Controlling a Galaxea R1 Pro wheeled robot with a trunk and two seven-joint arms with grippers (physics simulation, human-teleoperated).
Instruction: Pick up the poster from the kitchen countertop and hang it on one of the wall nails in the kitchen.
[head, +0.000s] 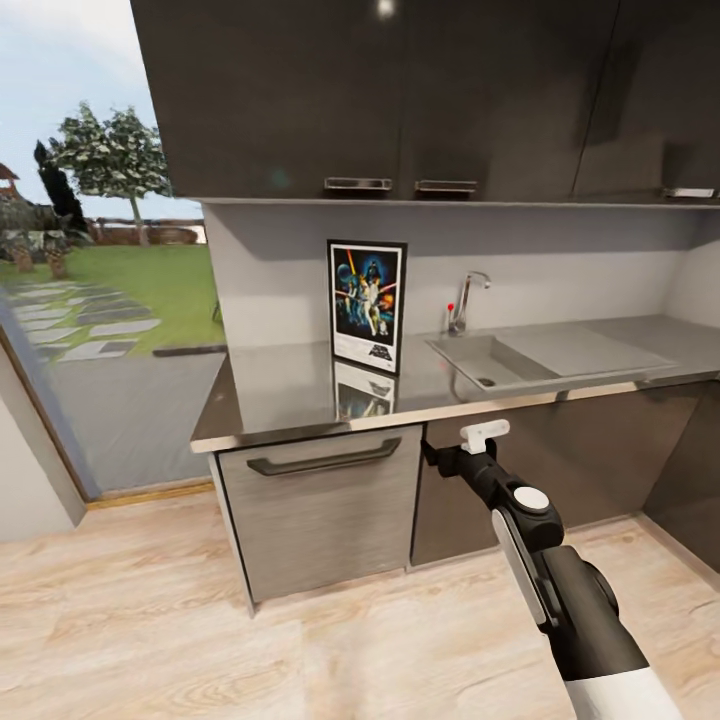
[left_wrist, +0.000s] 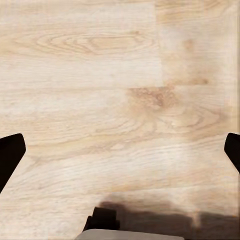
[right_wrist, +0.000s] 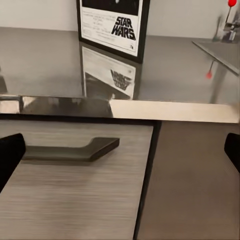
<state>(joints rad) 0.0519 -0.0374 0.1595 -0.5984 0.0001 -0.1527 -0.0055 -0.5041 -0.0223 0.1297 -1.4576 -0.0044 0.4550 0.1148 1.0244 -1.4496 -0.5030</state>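
Observation:
The poster stands upright on the kitchen countertop, a little in front of the pale back wall, with its reflection on the steel. Its lower edge with the "STAR WARS" logo shows in the right wrist view. My right gripper hangs in front of the cabinet face just below the worktop's front edge, short of the poster and a little to its right. It is open, with nothing between its fingers. My left gripper is open too and faces the wood floor. I can make out no wall nail.
An inset sink with a tap lies right of the poster. Dark upper cabinets overhang the worktop. A drawer with a dark handle sits under the poster. A glass pane onto a garden is at the left.

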